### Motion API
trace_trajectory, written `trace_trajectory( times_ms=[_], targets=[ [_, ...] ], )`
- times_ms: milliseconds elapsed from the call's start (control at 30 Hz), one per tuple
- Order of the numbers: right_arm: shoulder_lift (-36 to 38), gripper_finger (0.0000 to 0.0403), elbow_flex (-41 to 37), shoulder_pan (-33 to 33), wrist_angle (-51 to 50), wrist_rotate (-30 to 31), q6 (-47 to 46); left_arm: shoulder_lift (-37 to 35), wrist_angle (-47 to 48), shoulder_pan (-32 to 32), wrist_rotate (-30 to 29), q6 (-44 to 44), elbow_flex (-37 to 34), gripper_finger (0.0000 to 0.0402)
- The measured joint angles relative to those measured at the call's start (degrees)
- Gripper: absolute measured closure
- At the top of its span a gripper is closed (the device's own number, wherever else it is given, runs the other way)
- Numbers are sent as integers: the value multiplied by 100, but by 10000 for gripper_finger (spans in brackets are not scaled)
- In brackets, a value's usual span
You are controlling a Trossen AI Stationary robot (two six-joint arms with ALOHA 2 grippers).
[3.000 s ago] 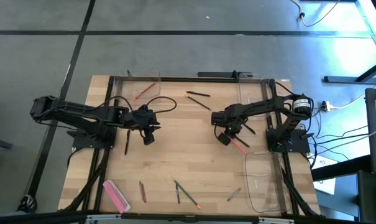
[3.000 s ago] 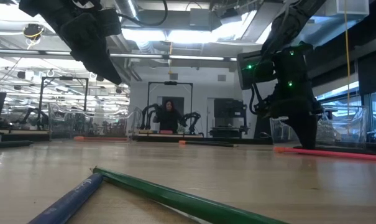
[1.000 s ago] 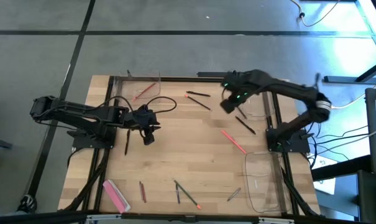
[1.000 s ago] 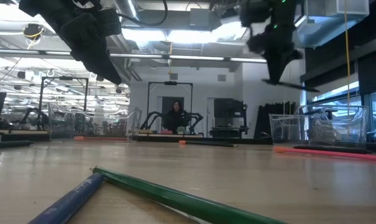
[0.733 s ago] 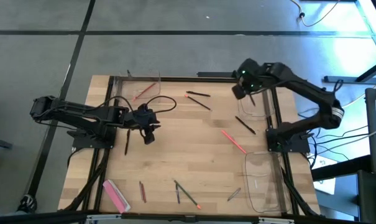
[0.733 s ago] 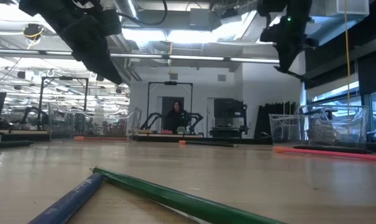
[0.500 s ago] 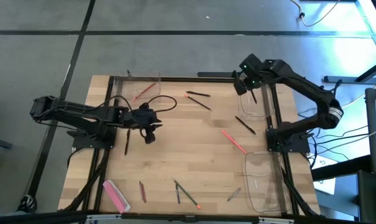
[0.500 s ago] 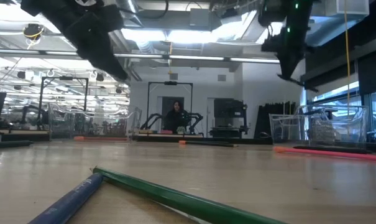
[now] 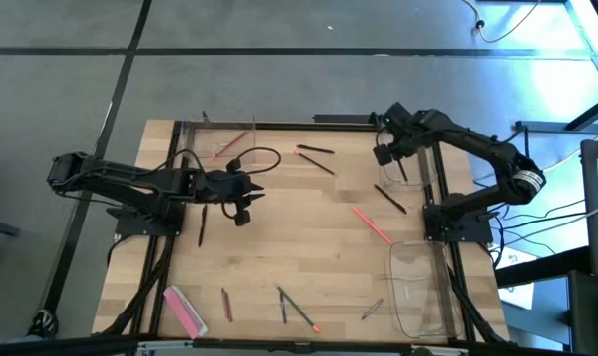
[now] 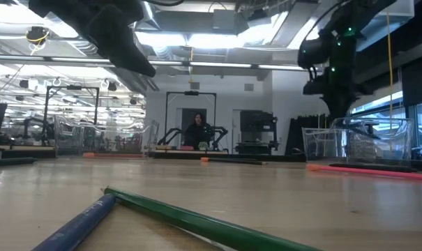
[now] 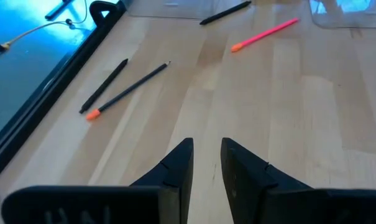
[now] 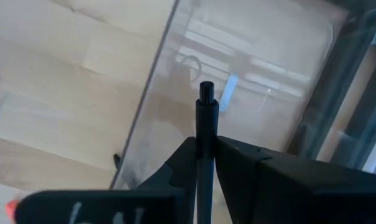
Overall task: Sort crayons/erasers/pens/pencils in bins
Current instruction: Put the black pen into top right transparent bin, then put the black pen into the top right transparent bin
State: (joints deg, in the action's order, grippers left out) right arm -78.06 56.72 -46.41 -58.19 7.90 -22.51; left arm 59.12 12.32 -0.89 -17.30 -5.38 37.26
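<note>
My right gripper [image 9: 388, 154] is shut on a black pen [image 12: 207, 112] over the clear far-right bin [image 9: 409, 158]; the right wrist view shows the bin's floor [image 12: 262, 74] below the pen. My left gripper [image 9: 245, 208] hangs over the table's left middle, empty, its fingers [image 11: 206, 158] a narrow gap apart. A pink-red crayon [image 9: 371, 224] and a black pen [image 9: 389, 198] lie flat on the wood right of centre. An orange-tipped pencil [image 9: 313, 150] and another pen [image 9: 323, 165] lie at the far middle. My right gripper pinches the pen's shaft [image 12: 206, 129] between its two fingers. The pen lies along the fingers, and its free end [image 12: 207, 92] sticks out past the fingertips. The pen is lifted clear, above the bin's floor.
The far-left bin [image 9: 214, 138] holds a crayon [image 9: 234, 143]. A pen [image 9: 202, 225] lies left of my left gripper. A near-right bin [image 9: 422, 287], a flat pink bar [image 9: 185, 310] and several pencils [image 9: 284, 305] are along the near edge. A person [image 10: 198, 130] stands far behind the table.
My right gripper has carried the black pen up from right of the table's centre toward the far right edge, to over the far-right bin, turning as it went. My left gripper has shifted a little toward the table's right.
</note>
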Motion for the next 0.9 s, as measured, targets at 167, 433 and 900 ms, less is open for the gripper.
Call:
trace_trajectory(
  times_ms=[167,433,900],
  targets=[
    [0,345,-121,0,23,-4,23,1,-1,0,-2,-8,0,327],
    [0,343,-125,2,35,-4,22,-1,-1,0,-2,-24,0,327],
    [3,240,48,2,-82,-27,24,-1,1,0,0,-47,0,328]
  ],
)
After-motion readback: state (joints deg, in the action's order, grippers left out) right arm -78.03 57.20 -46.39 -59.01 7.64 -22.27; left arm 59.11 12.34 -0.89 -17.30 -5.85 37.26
